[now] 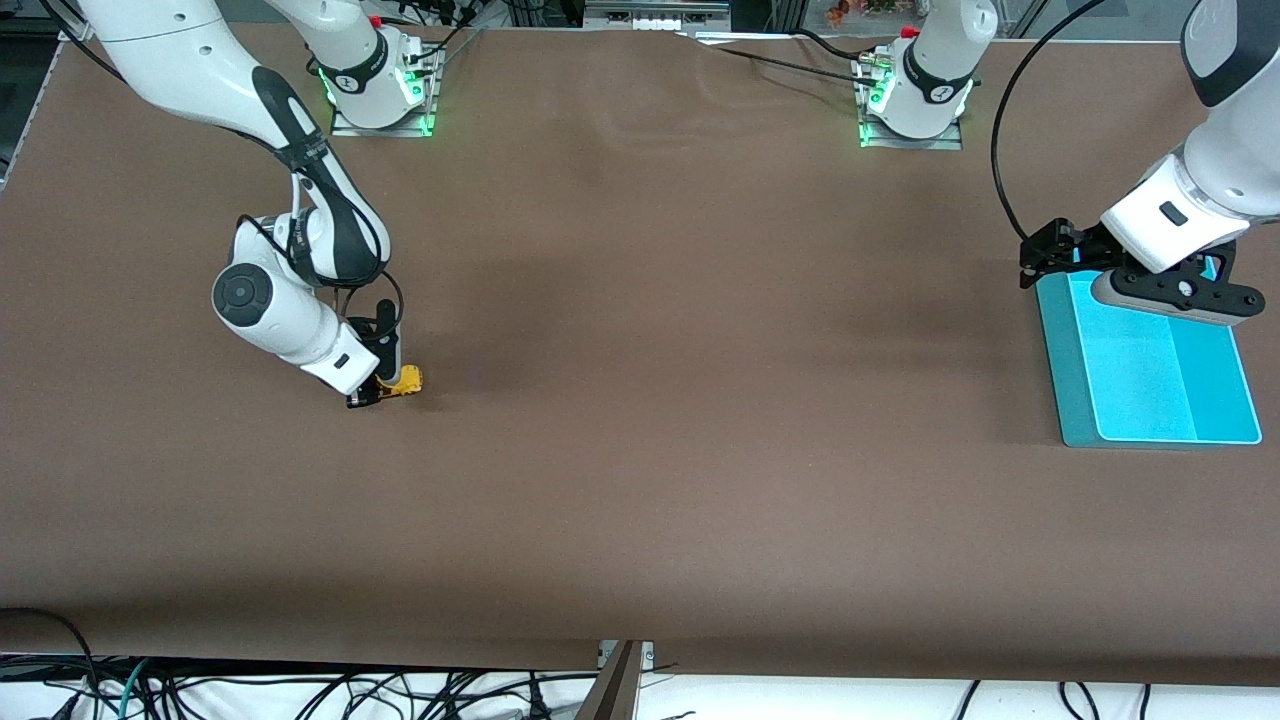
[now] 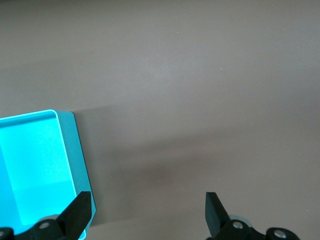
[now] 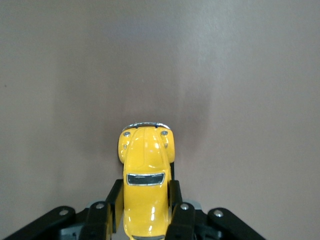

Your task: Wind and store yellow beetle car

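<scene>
The yellow beetle car (image 1: 405, 381) sits low at the brown table toward the right arm's end, its nose pointing toward the table's middle. My right gripper (image 1: 384, 386) is shut on its sides. In the right wrist view the car (image 3: 145, 175) fills the gap between the fingers (image 3: 173, 197), with its hood and windscreen showing. My left gripper (image 1: 1040, 262) hangs open and empty over the table beside the edge of the cyan tray (image 1: 1060, 360). In the left wrist view the fingertips (image 2: 214, 210) stand wide apart and the tray's corner (image 2: 75, 150) shows.
The cyan tray (image 1: 1220, 400) lies toward the left arm's end of the table and holds nothing visible. The arm bases (image 1: 380, 90) stand along the table's edge farthest from the front camera. Cables hang below the table's edge nearest the front camera (image 1: 300, 690).
</scene>
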`<action>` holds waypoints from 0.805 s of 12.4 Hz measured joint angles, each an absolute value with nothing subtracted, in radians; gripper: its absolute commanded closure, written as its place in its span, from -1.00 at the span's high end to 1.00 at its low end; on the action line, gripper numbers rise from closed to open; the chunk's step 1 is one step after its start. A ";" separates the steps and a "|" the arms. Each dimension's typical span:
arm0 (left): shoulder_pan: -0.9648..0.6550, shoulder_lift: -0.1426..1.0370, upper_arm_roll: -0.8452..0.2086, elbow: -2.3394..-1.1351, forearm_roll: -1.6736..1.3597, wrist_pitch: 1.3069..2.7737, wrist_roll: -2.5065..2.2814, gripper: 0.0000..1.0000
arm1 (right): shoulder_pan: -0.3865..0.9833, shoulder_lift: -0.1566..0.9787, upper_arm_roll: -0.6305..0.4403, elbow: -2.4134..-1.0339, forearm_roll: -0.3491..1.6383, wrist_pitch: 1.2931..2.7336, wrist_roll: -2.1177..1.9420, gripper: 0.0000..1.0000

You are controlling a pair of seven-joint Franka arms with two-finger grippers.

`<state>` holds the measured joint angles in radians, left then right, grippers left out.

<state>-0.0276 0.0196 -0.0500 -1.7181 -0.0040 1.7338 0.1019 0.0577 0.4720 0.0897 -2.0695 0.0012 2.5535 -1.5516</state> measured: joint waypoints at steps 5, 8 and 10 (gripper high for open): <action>-0.028 0.020 -0.050 -1.718 -0.004 1.734 0.102 1.00 | 0.002 0.472 0.078 -2.071 0.003 2.567 -1.558 -0.83; -0.028 0.020 -0.050 -1.718 -0.004 1.734 0.102 1.00 | -0.029 0.473 0.072 -2.072 0.003 2.572 -1.608 -0.83; -0.028 0.020 -0.050 -1.718 -0.004 1.734 0.102 1.00 | -0.060 0.473 0.070 -2.073 0.004 2.575 -1.655 -0.83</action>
